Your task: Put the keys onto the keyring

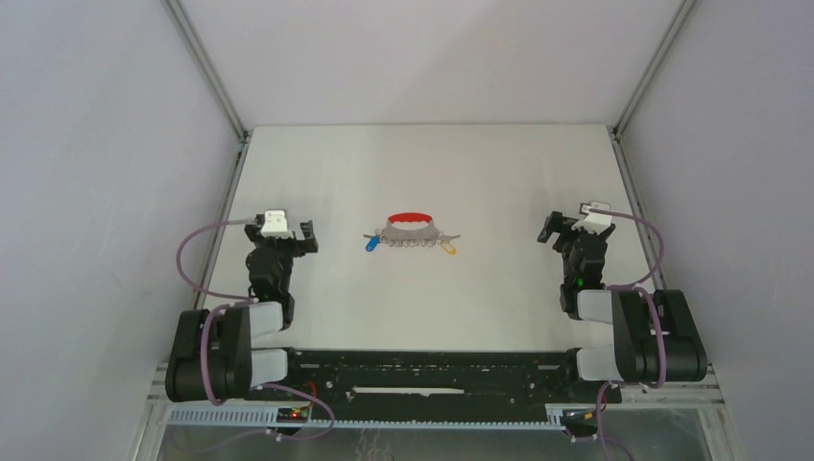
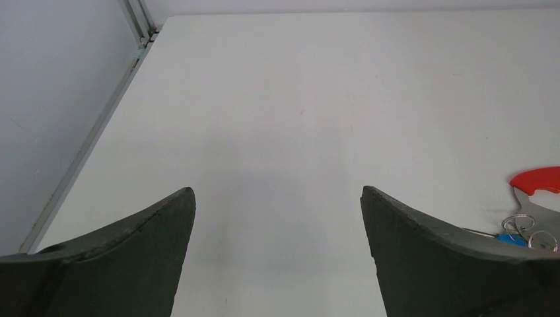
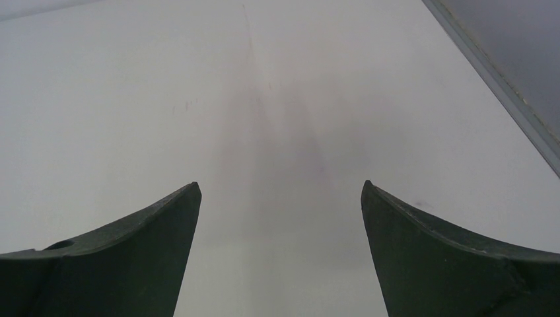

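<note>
The keyring (image 1: 410, 227), a curved red handle on a flat grey metal plate with a row of small rings, lies mid-table. The blue-headed key (image 1: 370, 245) lies at its left end and the yellow-orange-headed key (image 1: 450, 249) at its right end, both touching the plate. My left gripper (image 1: 285, 233) is open and empty, well to the left of them. My right gripper (image 1: 573, 228) is open and empty, well to the right. In the left wrist view the red handle (image 2: 536, 178), the metal rings and a bit of the blue key (image 2: 507, 239) show at the right edge, past the right finger (image 2: 422, 251). The right wrist view shows only bare table.
Grey walls with metal frame rails (image 1: 219, 91) close in the white table (image 1: 422, 163) on the left, back and right. A black rail (image 1: 432, 370) with the arm bases runs along the near edge.
</note>
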Controlling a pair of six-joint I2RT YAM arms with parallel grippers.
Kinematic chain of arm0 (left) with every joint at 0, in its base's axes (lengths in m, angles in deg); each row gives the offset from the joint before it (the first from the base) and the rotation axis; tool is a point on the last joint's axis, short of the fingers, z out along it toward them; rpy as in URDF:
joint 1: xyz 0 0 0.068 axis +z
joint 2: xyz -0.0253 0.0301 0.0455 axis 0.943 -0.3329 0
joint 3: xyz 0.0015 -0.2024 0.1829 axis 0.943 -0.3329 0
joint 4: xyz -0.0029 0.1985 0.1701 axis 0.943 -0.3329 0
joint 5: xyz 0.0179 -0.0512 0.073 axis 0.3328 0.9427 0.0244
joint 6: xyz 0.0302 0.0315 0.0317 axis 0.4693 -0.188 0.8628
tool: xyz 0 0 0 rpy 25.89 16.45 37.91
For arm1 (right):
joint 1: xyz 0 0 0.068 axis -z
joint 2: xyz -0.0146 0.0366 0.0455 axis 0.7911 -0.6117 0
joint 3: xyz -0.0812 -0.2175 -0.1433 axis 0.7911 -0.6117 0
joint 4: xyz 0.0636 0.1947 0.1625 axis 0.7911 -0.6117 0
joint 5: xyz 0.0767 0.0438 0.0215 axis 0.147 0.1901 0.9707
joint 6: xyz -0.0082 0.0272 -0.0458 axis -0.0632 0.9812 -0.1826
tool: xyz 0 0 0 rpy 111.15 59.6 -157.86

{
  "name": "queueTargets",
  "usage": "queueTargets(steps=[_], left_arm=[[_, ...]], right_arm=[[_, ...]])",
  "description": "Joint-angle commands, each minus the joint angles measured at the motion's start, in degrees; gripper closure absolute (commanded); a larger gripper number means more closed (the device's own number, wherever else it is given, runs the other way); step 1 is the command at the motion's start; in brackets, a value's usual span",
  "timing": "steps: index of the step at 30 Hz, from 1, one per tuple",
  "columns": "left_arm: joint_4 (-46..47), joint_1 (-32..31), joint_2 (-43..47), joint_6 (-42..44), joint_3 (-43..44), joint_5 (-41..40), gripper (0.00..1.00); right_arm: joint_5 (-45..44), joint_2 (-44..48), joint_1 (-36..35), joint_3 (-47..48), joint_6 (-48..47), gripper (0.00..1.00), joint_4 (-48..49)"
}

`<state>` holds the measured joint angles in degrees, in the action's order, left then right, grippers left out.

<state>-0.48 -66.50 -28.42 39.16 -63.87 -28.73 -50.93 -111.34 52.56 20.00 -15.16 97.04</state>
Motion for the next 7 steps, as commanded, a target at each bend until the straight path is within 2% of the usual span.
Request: queueTargets(steps=[1,7], left_arm=[[1.1,0.5,0.3,-0.9,0.9,-1.2,0.0],[1.2,0.5,0.4,-0.9,0.8,-1.2,0.0]], right_arm=[[0.1,0.7,-0.1,-0.1,0.5,0.0,0.7],[0.1,0.7,-0.1,-0.1,0.5,0.0,0.7]])
